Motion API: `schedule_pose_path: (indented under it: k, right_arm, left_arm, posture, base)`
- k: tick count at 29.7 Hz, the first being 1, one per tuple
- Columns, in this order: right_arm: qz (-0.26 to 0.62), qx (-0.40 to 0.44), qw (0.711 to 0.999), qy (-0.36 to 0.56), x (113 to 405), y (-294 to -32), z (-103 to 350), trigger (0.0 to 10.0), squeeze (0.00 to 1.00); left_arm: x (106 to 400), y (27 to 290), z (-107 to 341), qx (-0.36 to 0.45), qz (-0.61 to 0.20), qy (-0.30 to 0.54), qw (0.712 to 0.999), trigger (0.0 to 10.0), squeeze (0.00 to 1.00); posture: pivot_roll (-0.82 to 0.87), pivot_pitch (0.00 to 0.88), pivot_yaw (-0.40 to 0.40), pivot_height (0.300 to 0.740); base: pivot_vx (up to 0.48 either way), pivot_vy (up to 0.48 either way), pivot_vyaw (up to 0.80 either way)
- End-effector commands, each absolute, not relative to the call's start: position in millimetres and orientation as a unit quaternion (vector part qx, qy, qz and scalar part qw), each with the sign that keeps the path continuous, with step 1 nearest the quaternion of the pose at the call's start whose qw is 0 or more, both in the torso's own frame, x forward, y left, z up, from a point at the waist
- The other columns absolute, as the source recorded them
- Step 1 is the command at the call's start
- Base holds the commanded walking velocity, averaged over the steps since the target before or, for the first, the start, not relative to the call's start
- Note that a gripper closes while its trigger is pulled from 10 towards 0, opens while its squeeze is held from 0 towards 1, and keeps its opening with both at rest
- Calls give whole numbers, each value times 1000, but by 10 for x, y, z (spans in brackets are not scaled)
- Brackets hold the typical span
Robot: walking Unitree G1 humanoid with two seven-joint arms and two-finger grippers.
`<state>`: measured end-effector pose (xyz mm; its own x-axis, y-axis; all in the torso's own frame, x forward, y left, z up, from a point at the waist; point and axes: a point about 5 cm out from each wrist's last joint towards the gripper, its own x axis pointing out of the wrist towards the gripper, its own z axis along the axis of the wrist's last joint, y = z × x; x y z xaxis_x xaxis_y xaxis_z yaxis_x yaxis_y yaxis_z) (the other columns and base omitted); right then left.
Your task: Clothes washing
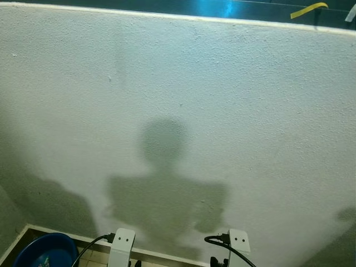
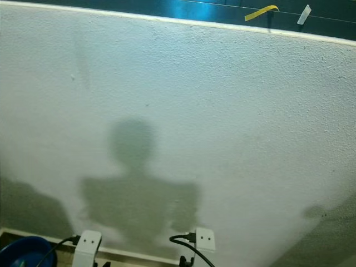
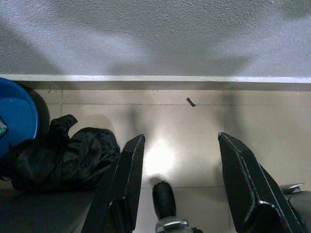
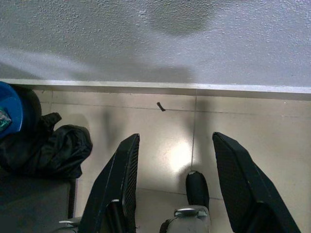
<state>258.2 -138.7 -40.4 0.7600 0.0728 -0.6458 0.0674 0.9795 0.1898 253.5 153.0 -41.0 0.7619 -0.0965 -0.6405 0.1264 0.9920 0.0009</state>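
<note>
Left gripper [image 3: 177, 187]: fingers spread wide and holding nothing, hanging low and pointed down at pale floor tiles [image 3: 194, 126] at the foot of a white textured wall [image 1: 222, 100].
Right gripper [image 4: 172, 187]: likewise wide open and empty, over the same stretch of tile.
Black garment [image 3: 63, 158]: a crumpled dark heap on the floor, just beside and outboard of the left gripper's nearer finger [image 3: 124, 179], not touching it; from the right gripper it lies farther off on the same side.
Blue basin [image 1: 47, 253]: just beyond the garment from both grippers, its rim touching or overlapping the cloth; whether it holds water cannot be told.
Small dark scrap [image 3: 190, 102]: on the tile ahead of the left gripper, near the skirting [image 3: 155, 80]; not laundry by the look of it.
Head view: wall and the robot's own shadow [image 1: 164, 183], the two white forearms at the lower edge, the basin at the robot's left.
Step in hand: judged to be standing still, not yet reaching for the garment to carry it to the wash; nothing is picked up yet.
Doing it well: likely the left arm's job. Turn or sidestep left so the heap sits between the open fingers, come down on the bunched, highest fold rather than a thin edge, close fully, and lift clear of the basin rim so trailing cloth does not snag it.
</note>
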Motion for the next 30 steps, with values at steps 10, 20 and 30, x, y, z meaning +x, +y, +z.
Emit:
schedule_pose_path:
  k: [10,20,30]
  right_arm:
    - [-1,108,930,350,2571,-1391,-414,10000,0]
    - [5,104,933,346,2574,-1376,-408,10000,0]
    - [10,77,932,354,2544,-1363,-433,10000,0]
  left_arm:
    - [2484,1518,-454,16,-56,353,934,10000,0]
    - [2478,1543,-457,18,-51,352,934,10000,0]
    - [2453,1540,-473,22,-57,354,933,10000,0]
  posture:
    - [-5,10,-5,740]
    - [7,5,-15,740]
    - [7,0,-17,740]
  base:
    - [0,0,0]
    - [0,0,0]
    - [0,0,0]
